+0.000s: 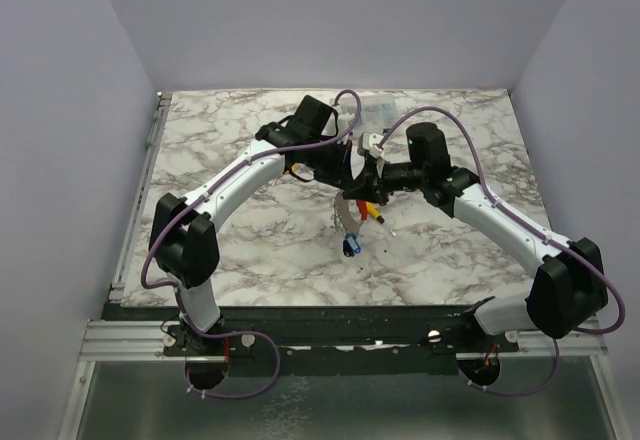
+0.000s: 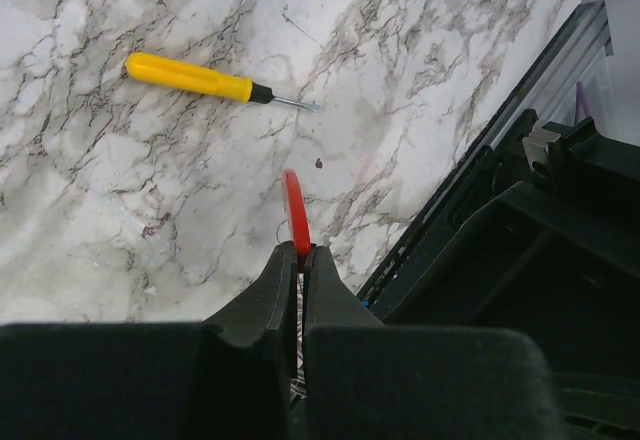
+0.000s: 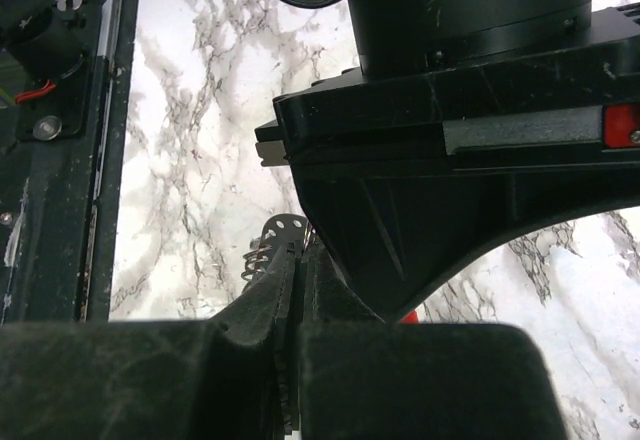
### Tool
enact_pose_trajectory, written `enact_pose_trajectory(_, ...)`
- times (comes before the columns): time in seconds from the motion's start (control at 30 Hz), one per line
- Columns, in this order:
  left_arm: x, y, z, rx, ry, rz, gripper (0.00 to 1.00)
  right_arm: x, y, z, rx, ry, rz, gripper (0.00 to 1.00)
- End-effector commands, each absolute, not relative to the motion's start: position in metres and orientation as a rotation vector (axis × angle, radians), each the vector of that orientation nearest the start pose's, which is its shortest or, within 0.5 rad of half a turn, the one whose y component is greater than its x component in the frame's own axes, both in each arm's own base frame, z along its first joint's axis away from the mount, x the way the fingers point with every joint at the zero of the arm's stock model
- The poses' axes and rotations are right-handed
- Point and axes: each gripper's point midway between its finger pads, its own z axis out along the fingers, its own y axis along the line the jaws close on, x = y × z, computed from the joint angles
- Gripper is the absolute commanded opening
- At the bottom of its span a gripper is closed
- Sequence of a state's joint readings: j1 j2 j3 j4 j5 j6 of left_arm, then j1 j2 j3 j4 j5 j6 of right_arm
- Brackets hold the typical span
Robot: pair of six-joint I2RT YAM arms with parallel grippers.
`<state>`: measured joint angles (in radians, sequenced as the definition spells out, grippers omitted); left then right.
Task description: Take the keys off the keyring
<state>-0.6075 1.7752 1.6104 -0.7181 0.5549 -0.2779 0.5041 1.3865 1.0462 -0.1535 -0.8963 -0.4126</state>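
My left gripper (image 2: 300,252) is shut on the keyring's red strap (image 2: 294,210), which sticks out past its fingertips above the table. My right gripper (image 3: 300,252) is shut on a grey metal piece with small holes (image 3: 284,228). A coiled wire ring (image 3: 256,256) sits beside that piece; I cannot tell whether the piece is a key. In the top view both grippers, left (image 1: 356,174) and right (image 1: 373,188), meet above the table's middle. A key's blue head is clearly visible in the top view.
A yellow-handled screwdriver (image 2: 195,79) lies on the marble table (image 1: 250,250); part of it shows under the grippers (image 1: 369,210). A blue key head hangs nearer the front. A clear plastic box (image 1: 378,115) stands at the back. A metal rail (image 3: 100,160) edges the table.
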Motion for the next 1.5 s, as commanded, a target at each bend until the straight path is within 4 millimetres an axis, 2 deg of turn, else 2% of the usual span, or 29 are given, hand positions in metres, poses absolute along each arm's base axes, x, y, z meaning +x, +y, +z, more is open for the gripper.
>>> enact_pose_trajectory(0.0,0.302,-0.322,0.199,0.687,2.476,-1.010,0.00,0.279,0.294,0.240,-1.324,1.422,0.925,0.01)
enact_pose_trajectory(0.07,0.307,-0.321,0.205,0.682,2.445,-1.031,0.00,0.279,0.293,0.241,-1.307,1.441,0.930,0.16)
enact_pose_trajectory(0.13,0.319,-0.316,0.214,0.650,2.400,-1.060,0.00,0.279,0.292,0.244,-1.290,1.455,0.926,0.44)
enact_pose_trajectory(0.23,0.342,-0.304,0.232,0.548,2.309,-1.110,0.00,0.281,0.287,0.253,-1.247,1.469,0.899,0.75)
enact_pose_trajectory(0.3,0.358,-0.292,0.243,0.474,2.246,-1.120,0.00,0.281,0.284,0.259,-1.215,1.479,0.877,0.91)
enact_pose_trajectory(0.37,0.374,-0.281,0.249,0.383,2.208,-1.131,0.00,0.283,0.279,0.267,-1.172,1.494,0.849,0.99)
enact_pose_trajectory(0.5,0.401,-0.269,0.251,0.234,2.139,-1.133,0.00,0.288,0.269,0.279,-1.092,1.520,0.810,1.00)
enact_pose_trajectory(0.77,0.441,-0.271,0.258,0.038,1.930,-1.151,0.00,0.303,0.244,0.288,-0.946,1.592,0.742,1.00)
enact_pose_trajectory(0.97,0.458,-0.296,0.247,-0.005,1.872,-1.235,0.00,0.309,0.230,0.289,-0.892,1.631,0.722,1.00)
enact_pose_trajectory(1.13,0.470,-0.307,0.223,-0.015,1.885,-1.251,0.00,0.307,0.224,0.289,-0.876,1.655,0.708,1.00)
enact_pose_trajectory(1.3,0.474,-0.314,0.187,-0.050,1.932,-1.292,0.00,0.303,0.219,0.288,-0.869,1.675,0.691,1.00)
enact_pose_trajectory(1.47,0.474,-0.312,0.150,-0.076,1.982,-1.297,0.00,0.303,0.216,0.288,-0.877,1.686,0.674,1.00)
